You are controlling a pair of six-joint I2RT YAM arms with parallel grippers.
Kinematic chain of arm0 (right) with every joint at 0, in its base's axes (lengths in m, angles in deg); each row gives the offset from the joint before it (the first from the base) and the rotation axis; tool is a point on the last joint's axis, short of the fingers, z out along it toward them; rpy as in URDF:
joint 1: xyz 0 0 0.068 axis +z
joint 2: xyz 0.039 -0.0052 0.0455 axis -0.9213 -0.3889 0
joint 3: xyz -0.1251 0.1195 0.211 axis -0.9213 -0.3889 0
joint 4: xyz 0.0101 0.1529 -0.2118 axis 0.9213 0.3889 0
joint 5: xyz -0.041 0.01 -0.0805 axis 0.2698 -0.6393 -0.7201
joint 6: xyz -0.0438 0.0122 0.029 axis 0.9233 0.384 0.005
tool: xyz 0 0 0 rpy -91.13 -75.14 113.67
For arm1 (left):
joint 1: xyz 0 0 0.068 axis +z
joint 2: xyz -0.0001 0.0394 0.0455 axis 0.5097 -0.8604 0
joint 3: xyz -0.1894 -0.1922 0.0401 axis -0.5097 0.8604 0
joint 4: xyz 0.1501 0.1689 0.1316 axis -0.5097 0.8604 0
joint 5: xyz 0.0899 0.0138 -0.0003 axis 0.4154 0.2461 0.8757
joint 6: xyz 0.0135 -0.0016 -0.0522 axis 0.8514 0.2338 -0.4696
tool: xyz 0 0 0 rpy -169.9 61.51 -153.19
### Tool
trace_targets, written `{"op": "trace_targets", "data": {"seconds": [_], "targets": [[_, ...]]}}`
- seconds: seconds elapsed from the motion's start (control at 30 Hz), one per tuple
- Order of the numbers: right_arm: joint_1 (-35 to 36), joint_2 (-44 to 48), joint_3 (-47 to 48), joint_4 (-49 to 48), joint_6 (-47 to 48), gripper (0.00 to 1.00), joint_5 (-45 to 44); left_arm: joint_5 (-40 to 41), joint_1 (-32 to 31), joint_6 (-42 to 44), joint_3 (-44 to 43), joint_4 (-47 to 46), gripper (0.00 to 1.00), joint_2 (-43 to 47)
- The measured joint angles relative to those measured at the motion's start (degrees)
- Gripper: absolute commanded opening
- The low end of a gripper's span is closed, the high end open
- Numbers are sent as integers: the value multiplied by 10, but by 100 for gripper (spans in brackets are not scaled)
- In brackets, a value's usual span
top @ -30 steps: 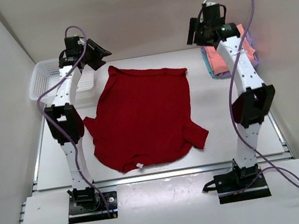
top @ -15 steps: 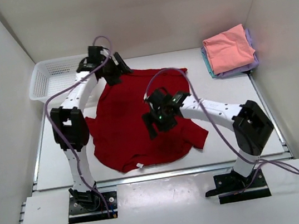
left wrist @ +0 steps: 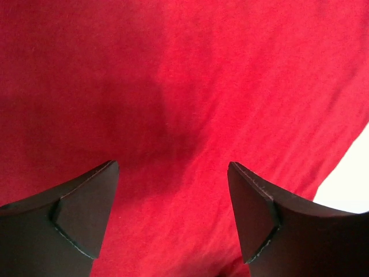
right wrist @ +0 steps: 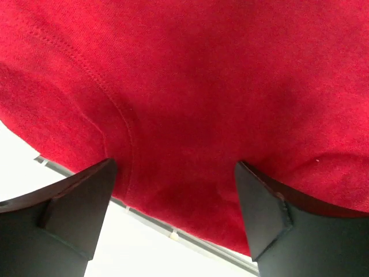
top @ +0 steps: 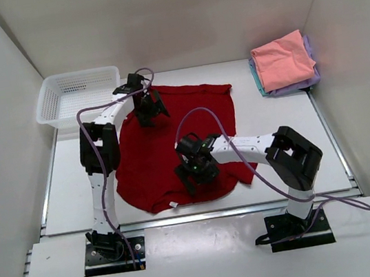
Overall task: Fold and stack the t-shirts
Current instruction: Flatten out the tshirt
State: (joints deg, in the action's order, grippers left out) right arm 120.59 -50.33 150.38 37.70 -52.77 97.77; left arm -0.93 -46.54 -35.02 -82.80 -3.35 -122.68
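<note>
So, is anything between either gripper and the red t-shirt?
Nothing visible. The left gripper, open, is over the dark red t-shirt near its far edge; the right gripper, open, over its near edge.

White mesh basket is occupying the far-left corner of the table. Folded t-shirt stack is filling the far-right corner, just beside the right wall. Dark red t-shirt is covering the middle. Bare strips are running along both its sides. The right arm and its looping cable are crossing the right strip. Left gripper and right gripper are hanging low over the cloth, jaws apart, with nothing lying between the fingers.
</note>
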Motion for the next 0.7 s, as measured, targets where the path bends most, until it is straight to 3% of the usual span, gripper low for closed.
{"op": "trace_targets", "data": {"seconds": [0.03, 0.1, 0.37, 0.53, 0.7], "targets": [[-2, 1, -3, -3, -2, 64, -2, 4, -1, 2, 0, 3, 89, -1], [-7, 1, -8, -8, -2, 0, -3, 13, -3, 6, 0, 10, 86, -4], [-88, 21, -56, -9, -27, 0, 17, 19, -3, 14, 22, 22, 82, -2], [-271, 56, -90, 18, -16, 0, -15, 19, 2, 19, 100, 10, 82, 45], [-408, 29, -40, 32, 15, 1, -80, 8, 2, 17, 196, 12, 82, 106]]}}
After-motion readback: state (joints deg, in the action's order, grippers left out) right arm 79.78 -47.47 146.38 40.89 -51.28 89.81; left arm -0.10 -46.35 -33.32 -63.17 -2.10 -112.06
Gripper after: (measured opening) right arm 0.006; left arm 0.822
